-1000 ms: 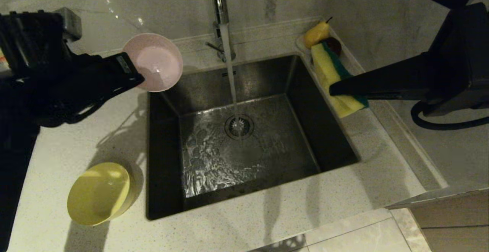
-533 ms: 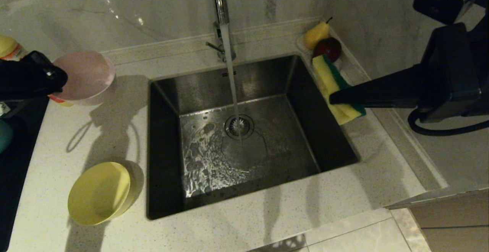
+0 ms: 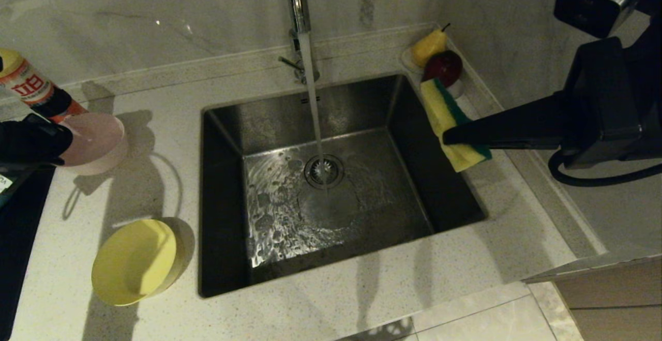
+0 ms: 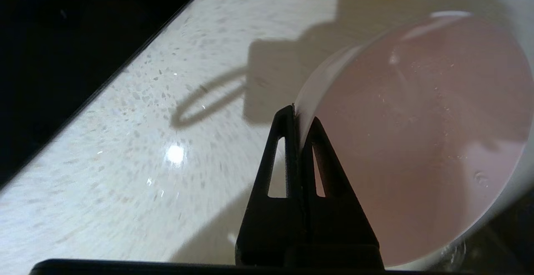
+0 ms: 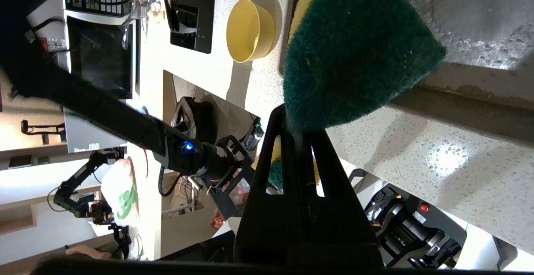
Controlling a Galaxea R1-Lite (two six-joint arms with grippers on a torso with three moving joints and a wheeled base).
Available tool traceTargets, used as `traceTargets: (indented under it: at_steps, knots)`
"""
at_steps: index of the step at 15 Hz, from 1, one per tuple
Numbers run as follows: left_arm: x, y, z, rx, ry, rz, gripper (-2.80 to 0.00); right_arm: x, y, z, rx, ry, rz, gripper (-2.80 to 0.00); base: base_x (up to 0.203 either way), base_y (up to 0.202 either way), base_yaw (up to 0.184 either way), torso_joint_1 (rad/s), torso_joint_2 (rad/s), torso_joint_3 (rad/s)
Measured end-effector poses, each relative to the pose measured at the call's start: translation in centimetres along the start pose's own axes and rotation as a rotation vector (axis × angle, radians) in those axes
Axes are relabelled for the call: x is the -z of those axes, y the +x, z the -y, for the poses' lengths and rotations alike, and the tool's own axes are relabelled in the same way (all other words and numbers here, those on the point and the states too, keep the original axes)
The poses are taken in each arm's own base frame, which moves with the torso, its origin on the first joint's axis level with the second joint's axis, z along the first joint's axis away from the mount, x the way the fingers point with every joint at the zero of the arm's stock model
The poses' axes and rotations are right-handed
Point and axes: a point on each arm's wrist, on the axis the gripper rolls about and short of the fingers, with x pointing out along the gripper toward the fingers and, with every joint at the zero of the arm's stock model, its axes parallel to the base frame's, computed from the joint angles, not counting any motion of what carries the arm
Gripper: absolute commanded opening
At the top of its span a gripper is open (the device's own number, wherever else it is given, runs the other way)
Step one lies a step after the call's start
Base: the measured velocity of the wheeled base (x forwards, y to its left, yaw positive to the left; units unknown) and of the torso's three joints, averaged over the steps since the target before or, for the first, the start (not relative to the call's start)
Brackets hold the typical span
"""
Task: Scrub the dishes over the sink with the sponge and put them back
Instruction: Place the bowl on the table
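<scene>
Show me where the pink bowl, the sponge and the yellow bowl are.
pink bowl (image 4: 421, 141), left wrist view, on its inner wall.
sponge (image 3: 449, 118), head view, on the yellow foam face.
yellow bowl (image 3: 132, 263), head view, on its inside.

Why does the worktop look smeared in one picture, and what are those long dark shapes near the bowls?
Left wrist view: the speckled stone worktop is streaked with motion blur, with a bright glare spot. Head view: light throws long shadows across the worktop from the robot arm near the pale pink plastic bowl and the yellow plastic bowl; the steel sink glints where water runs.
</scene>
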Motion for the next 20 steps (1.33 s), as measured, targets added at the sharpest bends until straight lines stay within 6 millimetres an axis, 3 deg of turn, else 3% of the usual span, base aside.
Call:
traceTargets:
  at_steps: [3, 7, 8, 13, 19, 20]
  knots:
    - [0.2, 3.0, -0.9, -0.040, -0.040, -0.047, -2.80, 0.0, -0.1, 0.0, -0.001, -0.002, 0.003, -2.80, 0.000, 0.000, 0.000, 0.000, 0.00, 0.000]
    - [-0.4, 4.6, -1.6, -0.024, -0.067, -0.076, -2.80, 0.0, -0.1, -0.1, -0.002, -0.002, 0.005, -2.80, 0.000, 0.000, 0.000, 0.000, 0.00, 0.000]
    - [-0.4, 4.8, -1.8, -0.031, -0.069, -0.079, 0.00, 0.0, -0.2, -0.1, -0.003, -0.003, 0.006, -2.80, 0.000, 0.000, 0.000, 0.000, 0.00, 0.000]
    - [-0.8, 3.7, -1.6, -0.013, -0.071, -0.062, 0.00, -0.1, -0.5, -0.2, -0.006, -0.005, 0.012, -2.80, 0.000, 0.000, 0.000, 0.000, 0.00, 0.000]
    - [-2.3, -2.9, -0.6, 0.105, -0.054, -0.015, 0.00, 0.0, -0.6, -0.2, -0.002, -0.004, 0.012, -2.80, 0.000, 0.000, 0.000, 0.000, 0.00, 0.000]
    - [-2.3, -4.3, -0.6, 0.110, -0.037, -0.014, -2.80, -0.1, -0.6, 0.0, 0.005, -0.001, 0.015, -2.80, 0.000, 0.000, 0.000, 0.000, 0.00, 0.000]
